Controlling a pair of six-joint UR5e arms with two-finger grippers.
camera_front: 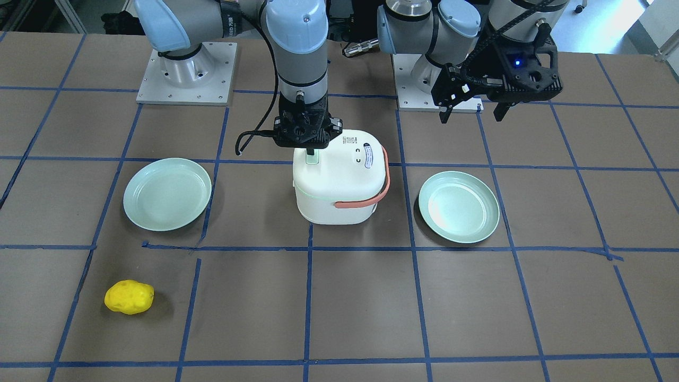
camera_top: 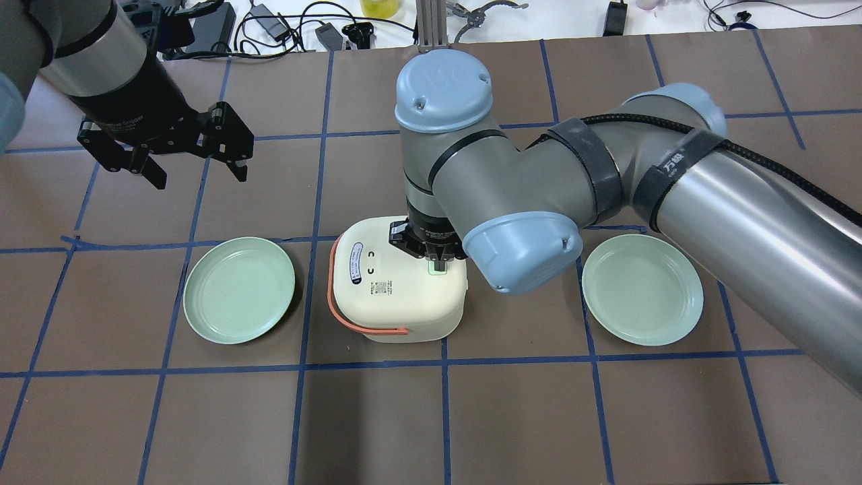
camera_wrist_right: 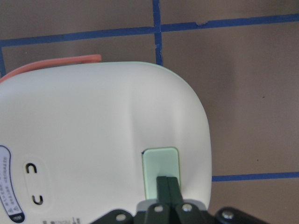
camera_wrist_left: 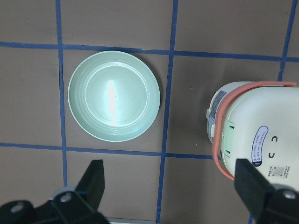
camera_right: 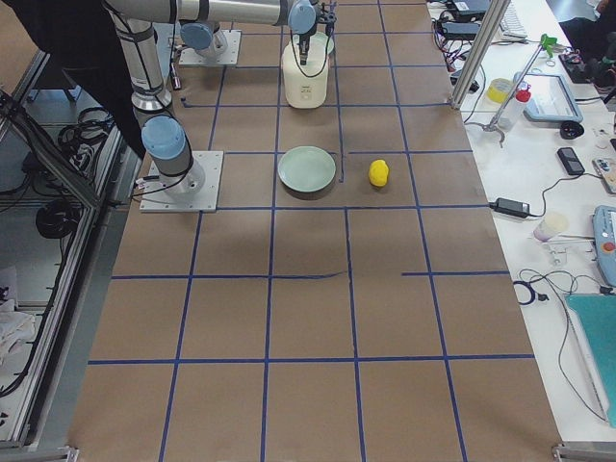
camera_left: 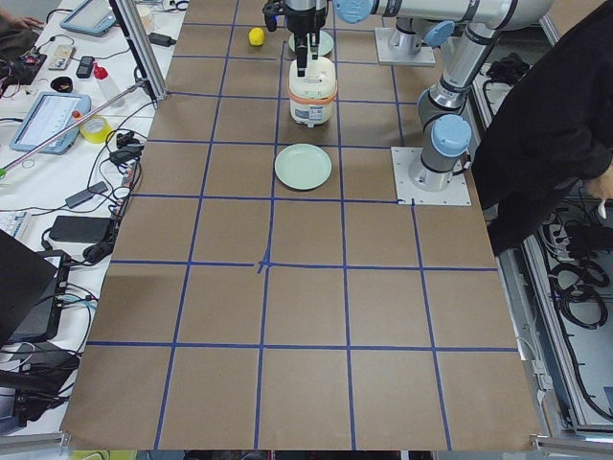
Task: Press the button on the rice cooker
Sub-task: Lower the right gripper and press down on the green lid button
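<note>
Rice cooker button (camera_wrist_right: 160, 164) | directly under right gripper (camera_wrist_right: 168, 181) (fingers together) — touching

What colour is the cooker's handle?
Salmon orange. The handle shows best in the front-facing view.

I see silver-grey right arm (camera_top: 741, 202) and left arm (camera_top: 101, 67), pale blue joint caps (camera_top: 442, 91), strapped black braided cable (camera_top: 794, 180), black left gripper (camera_top: 200, 178).
</note>
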